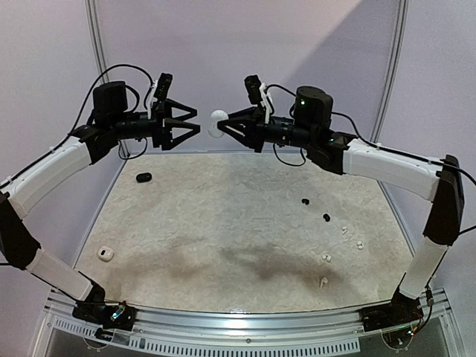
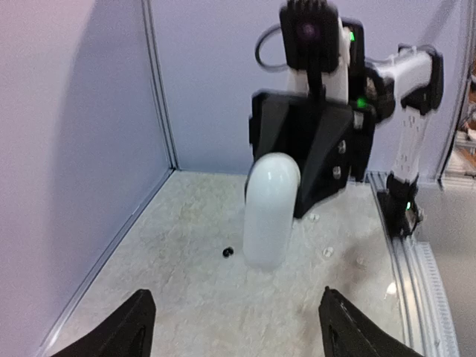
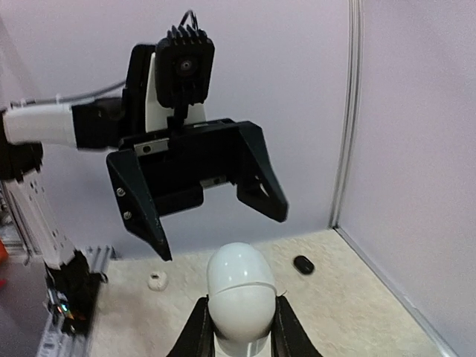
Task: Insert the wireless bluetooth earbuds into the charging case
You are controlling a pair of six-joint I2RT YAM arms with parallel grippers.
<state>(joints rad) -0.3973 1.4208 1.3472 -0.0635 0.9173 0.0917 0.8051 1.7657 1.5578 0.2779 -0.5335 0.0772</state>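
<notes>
My right gripper (image 1: pixel 225 125) is shut on a white pebble-shaped charging case (image 1: pixel 217 123), held in the air above the back of the table. In the right wrist view the case (image 3: pixel 239 286) sits closed between the two fingers (image 3: pixel 195 331). My left gripper (image 1: pixel 196 120) faces it from the left, open and empty, a short gap away; its fingertips (image 2: pixel 140 316) stand wide apart level with the case (image 2: pixel 271 208). Two black earbuds (image 1: pixel 304 201) (image 1: pixel 326 217) and several white earbuds (image 1: pixel 359 243) lie on the table's right side.
A black case (image 1: pixel 143 177) lies at the back left of the table, also in the right wrist view (image 3: pixel 303 264). A small white case (image 1: pixel 105 253) lies near the left edge. Walls enclose the table on the left, back and right.
</notes>
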